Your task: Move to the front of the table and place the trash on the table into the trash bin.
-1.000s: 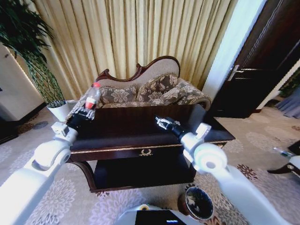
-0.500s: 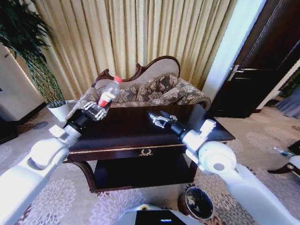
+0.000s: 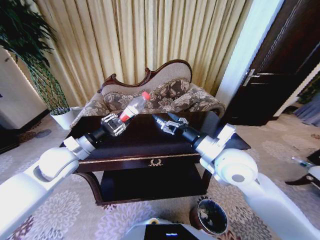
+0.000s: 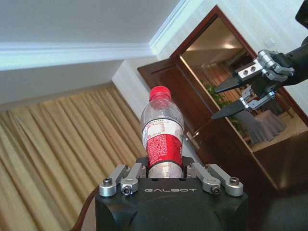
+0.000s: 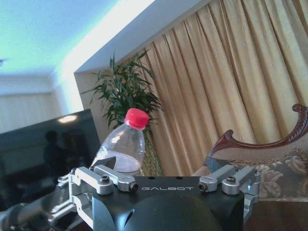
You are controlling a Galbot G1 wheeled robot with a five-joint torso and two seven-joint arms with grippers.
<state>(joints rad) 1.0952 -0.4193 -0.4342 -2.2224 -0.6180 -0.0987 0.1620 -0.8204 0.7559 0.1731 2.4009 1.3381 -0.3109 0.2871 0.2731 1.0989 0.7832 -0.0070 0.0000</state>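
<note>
My left gripper is shut on the lower body of a clear bottle with a red cap and red label. It holds the bottle tilted in the air above the dark glossy table, cap toward the right. My right gripper is open just to the right of the bottle, a short gap away, fingers aimed at it. The left wrist view has the bottle upright between its fingers and the open right gripper beyond. From the right wrist, the bottle stands close ahead. The brown trash bin stands on the carpet.
A patterned sofa stands behind the table, in front of gold curtains. A potted plant is at the far left and a dark door at the right. The bin sits in front of the table's right end, by my base.
My left gripper has carried the bottle rightward over the table and tilted it toward the right arm. The right gripper moved left toward the bottle and stayed open.
</note>
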